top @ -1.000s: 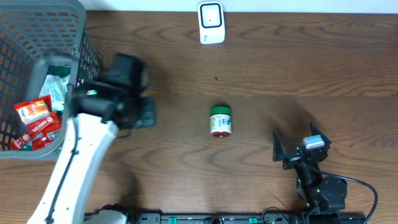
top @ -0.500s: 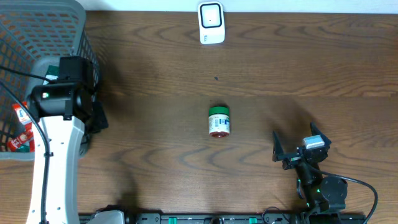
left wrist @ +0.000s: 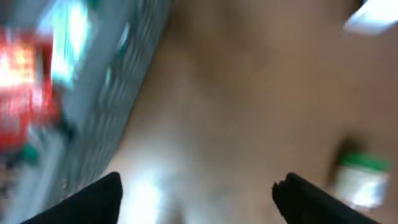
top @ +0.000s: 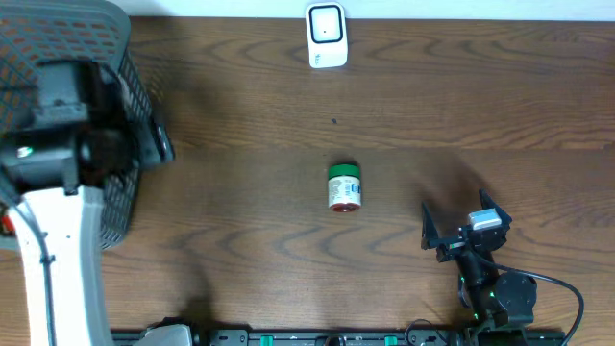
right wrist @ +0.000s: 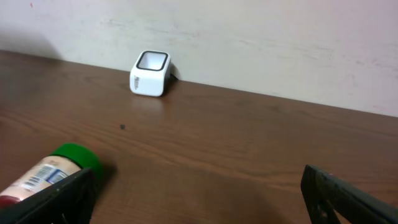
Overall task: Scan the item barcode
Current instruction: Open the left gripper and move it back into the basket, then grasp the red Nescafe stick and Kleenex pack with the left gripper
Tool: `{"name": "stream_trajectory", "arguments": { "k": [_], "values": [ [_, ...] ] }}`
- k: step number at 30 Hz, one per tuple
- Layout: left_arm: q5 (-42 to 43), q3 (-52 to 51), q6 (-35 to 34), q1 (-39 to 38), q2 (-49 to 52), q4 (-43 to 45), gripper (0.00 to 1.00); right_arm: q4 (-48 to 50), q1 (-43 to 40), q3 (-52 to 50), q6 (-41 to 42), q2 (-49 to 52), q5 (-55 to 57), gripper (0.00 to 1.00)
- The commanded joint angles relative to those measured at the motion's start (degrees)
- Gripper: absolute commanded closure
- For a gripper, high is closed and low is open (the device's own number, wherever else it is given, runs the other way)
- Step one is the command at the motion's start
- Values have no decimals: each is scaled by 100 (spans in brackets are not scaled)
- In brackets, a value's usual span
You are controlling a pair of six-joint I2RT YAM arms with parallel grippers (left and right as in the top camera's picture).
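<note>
**Bottle lies free mid-table, right arm nearer**

The right gripper (top: 455, 216) rests at the near edge of the table (top: 240, 250), its jaws spread wide with nothing between them. The bottle (top: 343, 187) lies on its side in the middle of the table, at about ten o'clock from that gripper and apart from it. Its long axis runs roughly six to twelve, with the green cap at the far end.

The left gripper (left wrist: 198, 190) hangs by the basket (top: 133, 82) at the left edge. In the blurred wrist view its jaws look apart and empty. From there the bottle is well off at about four o'clock, so the right arm looks the better placed to pick it up.

The basket holds red and green packets (left wrist: 18, 93), too smeared to count. The scanner (top: 326, 36) stands at the far edge, near twelve o'clock from the bottle.
</note>
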Motion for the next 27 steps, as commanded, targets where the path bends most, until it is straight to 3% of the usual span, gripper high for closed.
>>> {"name": "stream_trajectory", "arguments": {
  "k": [1, 9, 12, 18, 23, 27],
  "values": [
    [487, 960, 72, 146, -44, 529, 18, -20, 0, -7, 70, -20, -48, 1],
    [52, 1373, -466, 1749, 251, 1290, 18, -20, 0, -7, 70, -20, -48, 1],
    [59, 1370, -498, 2280, 695, 1274, 6, -20, 0, -7, 70, -20, -48, 1],
    [50, 1268, -546, 2592, 1694, 721, 6, -20, 0, -7, 70, -20, -48, 1],
    [-293, 1217, -2063, 2704, 2439, 619, 9, -20, 0, -7, 70, -20, -48, 1],
    [-560, 1215, -2559, 2702, 2767, 890, 9, -20, 0, -7, 70, -20, -48, 1]
  ]
}}
